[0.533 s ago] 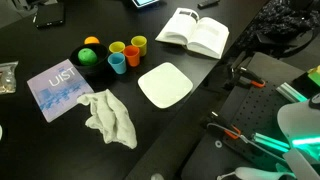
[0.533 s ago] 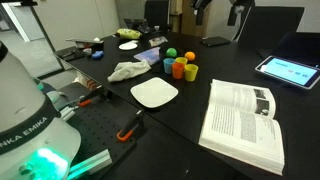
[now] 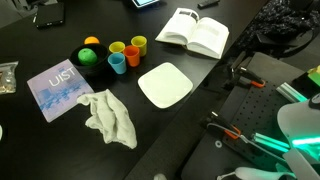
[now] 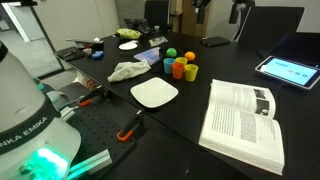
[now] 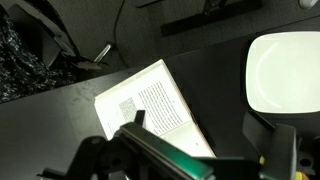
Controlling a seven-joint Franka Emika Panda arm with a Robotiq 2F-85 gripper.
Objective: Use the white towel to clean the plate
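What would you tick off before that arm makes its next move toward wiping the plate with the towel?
1. Soft off-white cloth towel lying free on the black table: ok.
2. Flat white square plate bare, nothing on it: ok.
3. Gripper open and empty: ok.
4. Gripper above the towel: not ok; the wrist view shows the open white-paged book and the plate, no towel.
5. Towel clear of the blue-and-white booklet: cannot tell; they lie very close.

My wrist camera looks down, close, past my gripper (image 5: 190,163) — book (image 5: 155,105) and plate (image 5: 283,72) shared with both wider exterior views.
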